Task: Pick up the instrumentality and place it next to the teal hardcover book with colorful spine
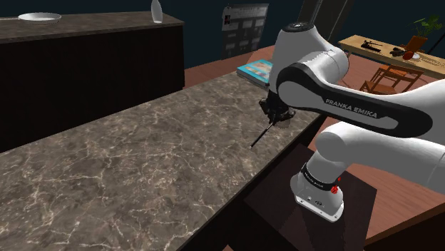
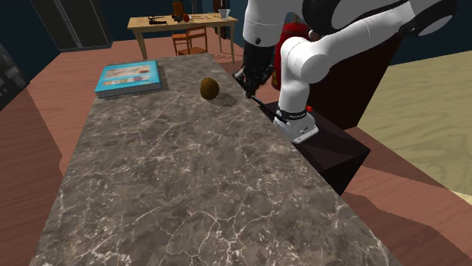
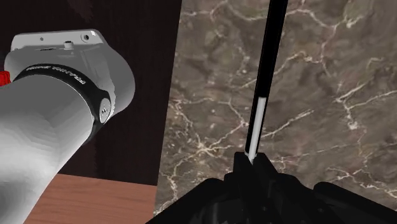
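End effector [image 3: 254, 163] closed on the tool [image 3: 270, 57], a thin straight rod; both black fingers clamp its near end. The section just beyond my fingers is white and the rest out to the far tip is black. Long axis: the rod runs straight out from between the fingers, in line with my hand. In the shoulder view it slants from the end effector [image 1: 275, 110] down toward that view's lower left, tip lowest. The tip sits close over the counter [image 1: 142, 164]; contact with the marble: cannot tell. Position: the tool is over the dark veined stone, near the counter edge on my stand's side, and in the wrist view the rod runs roughly alongside that edge. My own white base and the dark stand [image 2: 333, 155] lie just past the edge. The teal book [image 2: 128, 78] lies flat at the far end of the counter, cover up, well apart from the tool. A brown roundish object [image 2: 209, 88] rests on the counter between the book and my end effector, nearer the end effector. In the shoulder view the book's corner [image 1: 255, 69] shows past my upper arm link.
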